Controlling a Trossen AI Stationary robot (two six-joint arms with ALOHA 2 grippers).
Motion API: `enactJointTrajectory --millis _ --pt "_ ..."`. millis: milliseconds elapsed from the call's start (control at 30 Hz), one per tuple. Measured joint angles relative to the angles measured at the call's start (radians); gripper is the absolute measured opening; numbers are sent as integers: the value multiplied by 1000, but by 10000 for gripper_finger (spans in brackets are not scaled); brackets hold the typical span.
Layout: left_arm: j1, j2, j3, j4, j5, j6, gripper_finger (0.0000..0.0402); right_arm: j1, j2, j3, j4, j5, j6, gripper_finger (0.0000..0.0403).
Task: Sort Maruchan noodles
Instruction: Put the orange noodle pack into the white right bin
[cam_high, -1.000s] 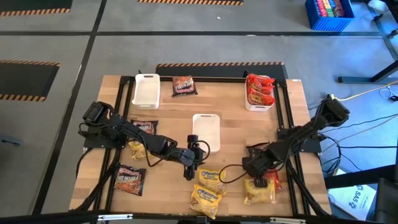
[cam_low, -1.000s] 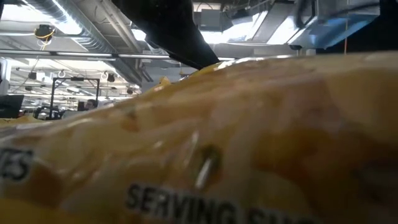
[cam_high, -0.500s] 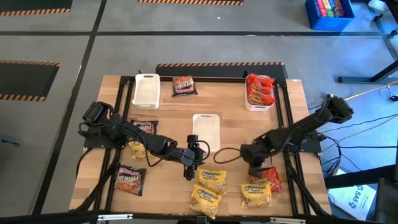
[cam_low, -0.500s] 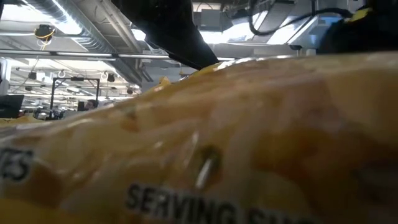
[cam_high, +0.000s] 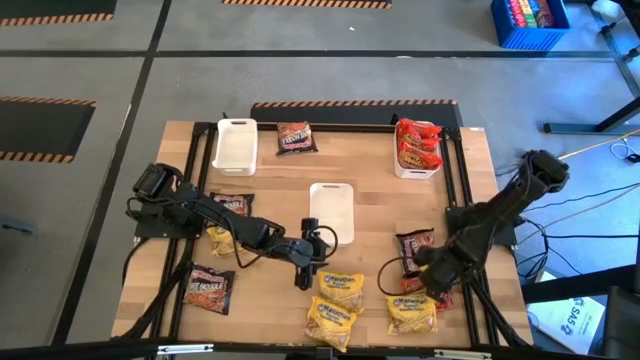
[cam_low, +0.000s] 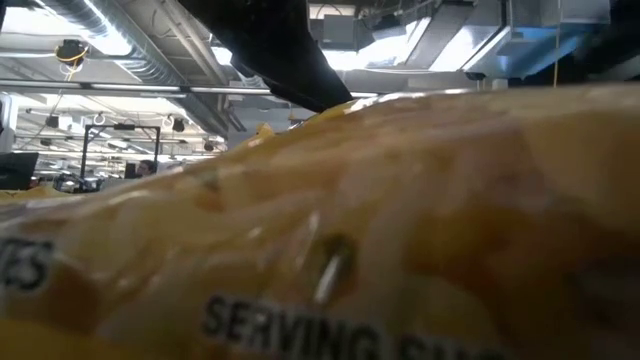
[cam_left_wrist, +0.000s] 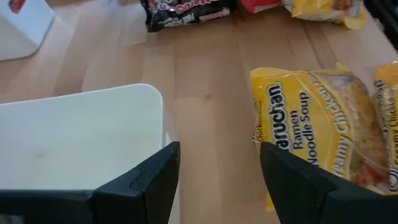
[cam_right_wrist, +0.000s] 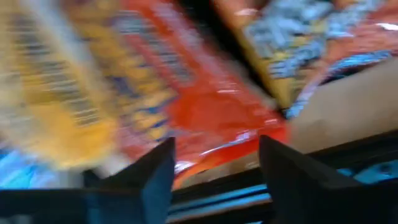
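Maruchan noodles packets lie loose on the wooden table. Two yellow ones (cam_high: 340, 286) (cam_high: 330, 320) lie near the front middle. At the front right lie a yellow packet (cam_high: 412, 313), a red one (cam_high: 440, 292) and a dark one (cam_high: 413, 246). My right gripper (cam_high: 432, 280) hangs open above the red packet (cam_right_wrist: 205, 106), pointing steeply down. My left gripper (cam_high: 308, 266) stands open and empty (cam_left_wrist: 217, 168) between the middle white tray (cam_left_wrist: 74, 137) and a yellow packet (cam_left_wrist: 311, 124). One yellow packet (cam_low: 400, 220) fills the low view.
An empty white tray (cam_high: 235, 145) stands at the far left, and a tray holding red packets (cam_high: 418, 146) at the far right. A dark packet (cam_high: 296, 137) lies between them. More dark and yellow packets (cam_high: 208, 287) (cam_high: 220, 240) lie under the left arm. Black frame rails (cam_high: 462, 190) edge the table.
My right gripper has swung from over the front-right yellow packet toward the dark packet, then back toward the table's right and near edges, rolling as it went. The yellow packet now lies a little nearer the front edge. The dark packet is uncovered again.
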Motion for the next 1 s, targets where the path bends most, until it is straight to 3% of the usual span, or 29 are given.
enactJointTrajectory --millis 133,267,600,867,1000 --pt "0 0 0 2 23 -4 216 44 0 -36 13 47 2 284" --pt "0 0 0 3 26 -24 216 80 -8 -66 78 94 16 307" --pt "0 0 0 3 29 -24 216 94 -8 -215 486 65 132 310" --pt "3 0 0 3 29 -23 216 93 -7 -221 539 -33 155 310" --pt "3 0 0 3 29 -22 216 93 -7 -221 617 -32 169 310"
